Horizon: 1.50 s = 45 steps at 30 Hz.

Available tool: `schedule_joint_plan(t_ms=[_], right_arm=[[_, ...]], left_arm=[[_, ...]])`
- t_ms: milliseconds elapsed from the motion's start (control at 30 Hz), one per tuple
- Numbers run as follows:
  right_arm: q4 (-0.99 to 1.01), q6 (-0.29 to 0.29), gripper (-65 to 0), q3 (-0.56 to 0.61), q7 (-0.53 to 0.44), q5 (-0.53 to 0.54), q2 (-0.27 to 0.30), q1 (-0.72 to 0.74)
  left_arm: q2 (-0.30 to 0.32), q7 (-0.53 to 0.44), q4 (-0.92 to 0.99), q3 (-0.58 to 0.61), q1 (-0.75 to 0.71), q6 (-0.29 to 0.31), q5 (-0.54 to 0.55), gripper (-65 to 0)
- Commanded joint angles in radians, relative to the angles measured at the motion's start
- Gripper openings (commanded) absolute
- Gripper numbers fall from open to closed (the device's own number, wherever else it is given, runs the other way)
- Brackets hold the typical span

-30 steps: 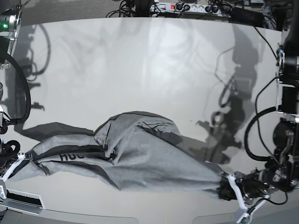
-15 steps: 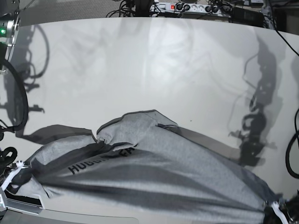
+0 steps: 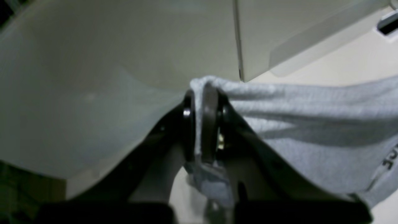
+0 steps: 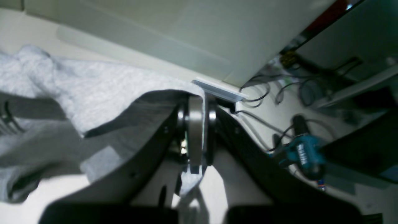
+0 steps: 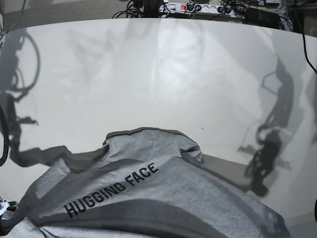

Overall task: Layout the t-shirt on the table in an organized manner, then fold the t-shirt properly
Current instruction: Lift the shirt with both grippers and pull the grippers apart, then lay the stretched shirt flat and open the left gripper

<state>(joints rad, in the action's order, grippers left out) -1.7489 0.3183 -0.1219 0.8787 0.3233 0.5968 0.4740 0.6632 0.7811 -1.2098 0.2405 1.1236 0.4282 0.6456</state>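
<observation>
1. Base view: the t-shirt fills the near part of the tabletop, stretched across the bottom of the frame and running past the lower edge. Its printed side faces up, black capitals reading "HUGGING FACE" slanting upward to the right. A rumpled fold with a dark hem sits at the shirt's far edge, and a flap of cloth trails off toward the left. The far half of the tabletop is bare white with arm shadows on both sides. A power strip and cables lie beyond the far edge. Neither hand shows clearly here; only a sliver of white and dark hardware peeks in at the bottom left corner.

2. Left wrist view: the left hand is clamped tight on a bunched edge of the grey cloth, which is pinched between the dark fingers and stretches away to the right. A bit of black lettering shows at the far right of the cloth.

3. Right wrist view: the right hand is likewise squeezed onto the shirt, a thin fold of cloth caught between its fingers. The cloth spreads off to the left, with a dark hem band across it. To the right lie cables and a teal power tool.
</observation>
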Motion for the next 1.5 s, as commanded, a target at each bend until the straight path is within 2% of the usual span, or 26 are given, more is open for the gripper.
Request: schedule_joint_plan(t_ms=[0,200,267,433,500,533,600,733,800,933,1067,1233,1400,1467], right_arm=[[-0.016,-0.008,-65.0,-0.009,-0.03,-0.005,0.025,0.043],[-0.015,-0.019,-65.0,-0.009,-0.029,0.043,0.064,0.089],[-0.016,-0.016,-65.0,-0.009,-0.03,0.048,0.081,0.101],[-0.015,-0.03,-65.0,-0.009,-0.026,0.049,0.119,0.125],[-0.015,-0.021,-65.0,-0.009,-0.003,0.097,0.127,0.122],[-0.015,0.008,-65.0,-0.009,0.018,0.14,0.131,0.121],[-0.015,0.087,-65.0,-0.009,0.079,0.265,0.134,0.116],[-0.016,0.241,-65.0,-0.009,0.182,0.517,0.135,0.038],[-0.016,0.297,-65.0,-0.009,0.251,0.615,0.135,-0.024],[-0.016,0.349,-65.0,-0.009,0.441,0.752,0.134,-0.133],[-0.016,0.365,-65.0,-0.009,0.5,0.85,0.135,-0.239],[-0.016,0.376,-65.0,-0.009,0.518,0.819,0.135,-0.38],[-0.016,0.369,-65.0,-0.009,0.518,0.742,0.139,-0.436],[-0.016,0.33,-65.0,-0.009,0.518,0.706,0.155,-0.444]], left_arm=[[0.007,-0.033,-0.012,0.013,0.06,-0.005,0.003,-65.0],[0.006,-0.102,-0.012,0.146,0.183,-0.006,-0.051,-65.0],[0.006,-0.108,-0.012,0.177,0.185,-0.006,-0.058,-65.0],[0.004,-0.107,-0.012,0.199,0.185,-0.017,-0.057,-65.0],[0.005,-0.094,-0.011,0.199,0.185,-0.021,-0.043,-65.0],[0.005,-0.079,-0.011,0.199,0.185,-0.008,-0.013,-65.0],[0.008,-0.018,-0.011,0.199,0.185,0.06,0.069,-65.0],[0.021,0.183,-0.011,0.199,0.15,0.213,0.288,-65.0],[0.045,0.269,-0.011,0.199,0.091,0.261,0.396,-65.0],[0.093,0.335,-0.011,0.199,-0.077,0.27,0.546,-65.0],[0.123,0.347,-0.011,0.199,-0.256,0.27,0.605,-65.0],[0.179,0.341,-0.011,0.199,-0.423,0.27,0.533,-65.0],[0.203,0.334,-0.011,0.199,-0.47,0.27,0.426,-65.0],[0.226,0.309,-0.011,0.199,-0.47,0.27,0.385,-65.0]])
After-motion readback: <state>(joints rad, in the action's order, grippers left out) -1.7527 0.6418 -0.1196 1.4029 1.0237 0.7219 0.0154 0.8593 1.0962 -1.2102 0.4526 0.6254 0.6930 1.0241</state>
